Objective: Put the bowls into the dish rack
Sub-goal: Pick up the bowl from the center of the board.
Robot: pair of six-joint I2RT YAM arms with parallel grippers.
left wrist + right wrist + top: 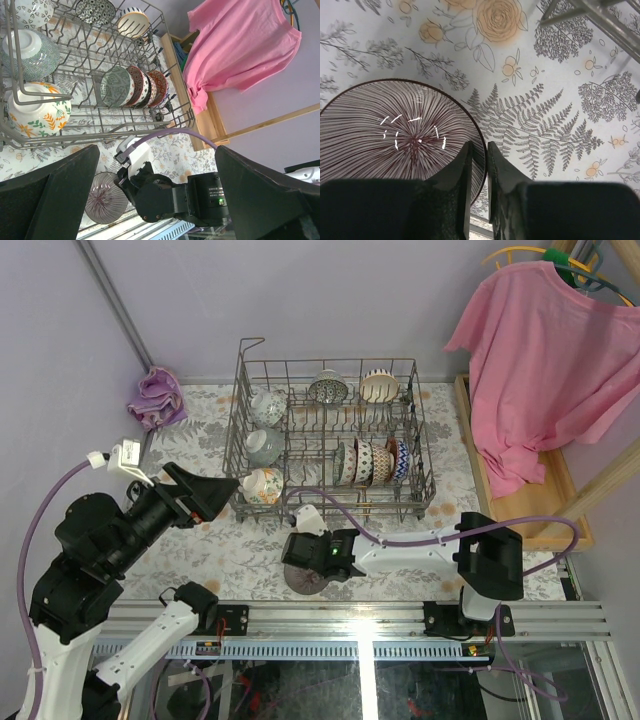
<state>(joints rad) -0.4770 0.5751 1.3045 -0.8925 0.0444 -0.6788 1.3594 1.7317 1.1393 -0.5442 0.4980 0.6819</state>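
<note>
A purple-striped bowl sits on the floral tablecloth near the front edge; it also shows in the left wrist view and the right wrist view. My right gripper is shut on its right rim, one finger inside and one outside. The grey wire dish rack stands behind. It holds several bowls: an orange-floral one at its front left, others behind it, and a row on edge. My left gripper is open and empty, left of the rack's front corner.
A pink shirt hangs at the right over a wooden board. A purple cloth lies at the back left. A metal rail runs along the near table edge, just in front of the striped bowl.
</note>
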